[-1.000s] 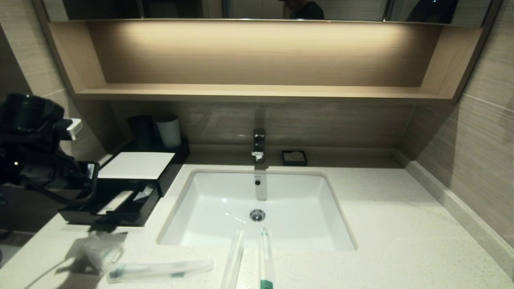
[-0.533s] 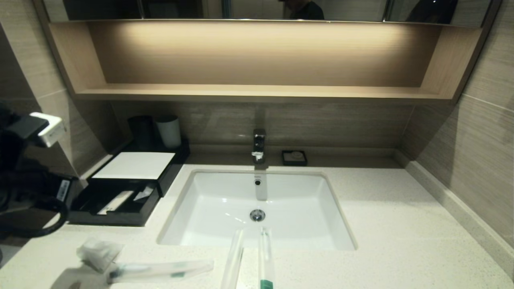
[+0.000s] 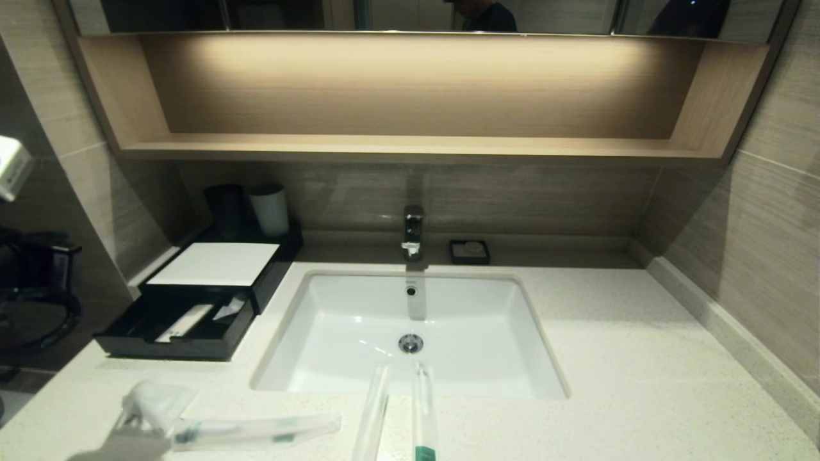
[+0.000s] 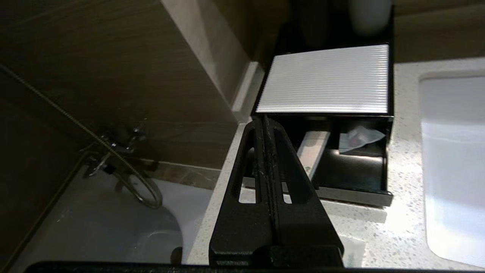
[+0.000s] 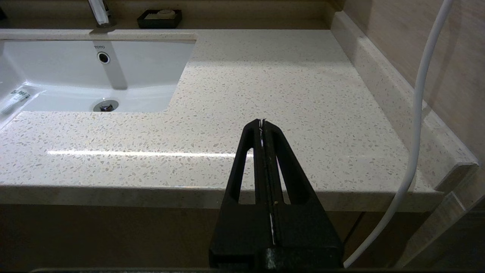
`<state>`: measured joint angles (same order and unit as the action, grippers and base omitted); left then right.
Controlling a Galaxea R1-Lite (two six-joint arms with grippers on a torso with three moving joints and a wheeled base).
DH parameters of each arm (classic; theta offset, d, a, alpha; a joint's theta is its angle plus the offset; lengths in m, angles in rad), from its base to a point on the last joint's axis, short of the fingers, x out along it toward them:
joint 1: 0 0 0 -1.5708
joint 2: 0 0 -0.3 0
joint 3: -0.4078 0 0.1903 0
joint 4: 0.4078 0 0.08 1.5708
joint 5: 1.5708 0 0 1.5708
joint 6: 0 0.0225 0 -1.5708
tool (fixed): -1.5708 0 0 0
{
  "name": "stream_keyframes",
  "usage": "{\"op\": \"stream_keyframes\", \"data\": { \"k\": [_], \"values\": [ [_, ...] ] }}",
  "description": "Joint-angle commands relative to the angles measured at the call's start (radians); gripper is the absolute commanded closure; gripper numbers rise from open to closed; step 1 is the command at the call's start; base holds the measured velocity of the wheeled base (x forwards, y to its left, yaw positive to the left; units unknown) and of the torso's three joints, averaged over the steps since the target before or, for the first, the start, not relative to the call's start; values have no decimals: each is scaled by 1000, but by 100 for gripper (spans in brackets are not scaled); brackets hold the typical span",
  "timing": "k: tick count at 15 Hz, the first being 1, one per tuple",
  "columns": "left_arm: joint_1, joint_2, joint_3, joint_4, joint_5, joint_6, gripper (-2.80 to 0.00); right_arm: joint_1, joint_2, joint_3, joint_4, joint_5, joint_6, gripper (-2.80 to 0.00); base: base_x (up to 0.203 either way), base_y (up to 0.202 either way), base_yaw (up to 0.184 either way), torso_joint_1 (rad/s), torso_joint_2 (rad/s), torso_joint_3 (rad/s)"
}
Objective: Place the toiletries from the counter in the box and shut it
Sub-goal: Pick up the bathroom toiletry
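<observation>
Where the head view takes in the whole counter (image 3: 640, 358), we list: the box (image 3: 214, 264) at the back left, its drawer (image 3: 176, 333) pulled out, a flat packet (image 3: 186, 322) and a crumpled white scrap (image 3: 229, 308) lying inside. On the near edge we count a soft white sachet (image 3: 154, 403), one clear sleeve (image 3: 256, 430) just beside it, and two more sleeves (image 3: 373, 416) (image 3: 423, 416) reaching over the sink (image 3: 410, 333) rim. Cups (image 3: 269, 210) stand behind the box; a small dish (image 3: 469, 251) sits beside the tap (image 3: 413, 232).

The left wrist view gives us the left gripper (image 4: 264, 122), fingers pressed together on nothing, raised off the counter's left end facing the open drawer. Only the right wrist view gives us the right gripper (image 5: 262, 123), likewise closed and empty, parked higher than the counter's front edge. A printed packet end (image 5: 17, 98) shows there, perhaps one of the sleeves.
</observation>
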<state>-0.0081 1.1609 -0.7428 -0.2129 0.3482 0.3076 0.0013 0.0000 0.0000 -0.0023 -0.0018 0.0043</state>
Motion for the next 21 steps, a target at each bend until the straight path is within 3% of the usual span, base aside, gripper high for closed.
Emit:
{"op": "stream_keyframes", "data": {
  "k": [1, 10, 14, 21],
  "values": [
    [6, -8, 17, 16, 15, 5, 0, 0, 0, 2, -1, 0, 0, 0, 0, 0, 0, 0, 0, 0],
    [11, -35, -7, 376, 8, -10, 0, 0, 0, 2, -1, 0, 0, 0, 0, 0, 0, 0, 0, 0],
    [15, -6, -11, 400, 9, -75, 0, 0, 0, 2, -1, 0, 0, 0, 0, 0, 0, 0, 0, 0],
    [23, 19, -19, 570, 3, -214, 0, 0, 0, 2, -1, 0, 0, 0, 0, 0, 0, 0, 0, 0]
  ]
}}
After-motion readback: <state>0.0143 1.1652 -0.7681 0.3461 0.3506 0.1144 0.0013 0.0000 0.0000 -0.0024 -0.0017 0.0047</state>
